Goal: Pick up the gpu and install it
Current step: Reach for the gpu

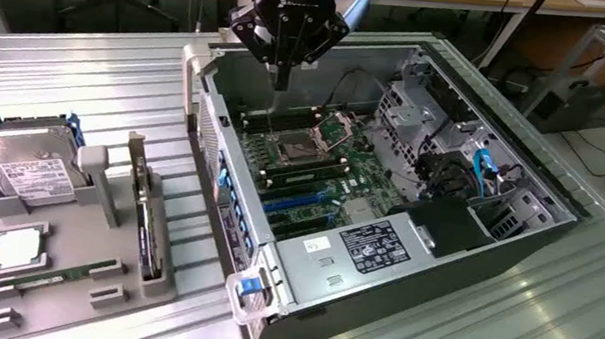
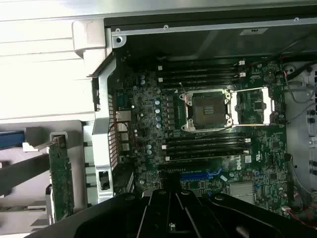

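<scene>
1. Exterior view: the gripper hangs over the open computer case, above the motherboard near the CPU socket. Its fingers are pressed together with nothing between them.
2. The gpu stands on edge in a grey holder tray outside the case, toward the exterior view's left and well apart from the gripper.
3. A hard drive and a memory stick sit in the same tray.
4. In the wrist view, the gpu stands beyond the case wall, while the gripper is over the motherboard.
</scene>
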`<control>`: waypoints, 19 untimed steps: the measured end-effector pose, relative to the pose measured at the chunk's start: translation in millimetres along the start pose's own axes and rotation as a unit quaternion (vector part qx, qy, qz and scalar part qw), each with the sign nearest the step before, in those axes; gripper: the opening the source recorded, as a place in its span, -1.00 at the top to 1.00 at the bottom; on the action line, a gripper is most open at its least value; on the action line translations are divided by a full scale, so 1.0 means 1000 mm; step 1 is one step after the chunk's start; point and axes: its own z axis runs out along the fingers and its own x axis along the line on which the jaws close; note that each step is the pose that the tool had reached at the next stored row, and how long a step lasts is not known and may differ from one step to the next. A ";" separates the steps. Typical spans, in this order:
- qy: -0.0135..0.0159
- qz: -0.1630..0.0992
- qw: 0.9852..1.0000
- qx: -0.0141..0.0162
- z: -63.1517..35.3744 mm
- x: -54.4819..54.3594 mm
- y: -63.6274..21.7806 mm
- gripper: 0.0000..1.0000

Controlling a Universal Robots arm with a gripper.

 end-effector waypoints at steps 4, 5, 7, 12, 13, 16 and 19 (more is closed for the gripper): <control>0.000 0.000 1.000 0.000 0.0000 0.000 0.0000 0.79; 0.000 0.000 1.000 0.000 0.0000 0.000 0.0000 0.79; 0.000 0.000 1.000 0.000 0.0000 0.000 0.0000 0.79; 0.000 0.000 1.000 0.000 0.0000 0.000 0.0000 0.79; 0.000 0.000 1.000 0.000 0.0000 0.000 0.0000 0.79; 0.000 0.000 1.000 0.000 -0.0002 0.003 -0.0020 0.79; 0.000 0.000 1.000 0.000 -0.0006 0.009 -0.0067 0.79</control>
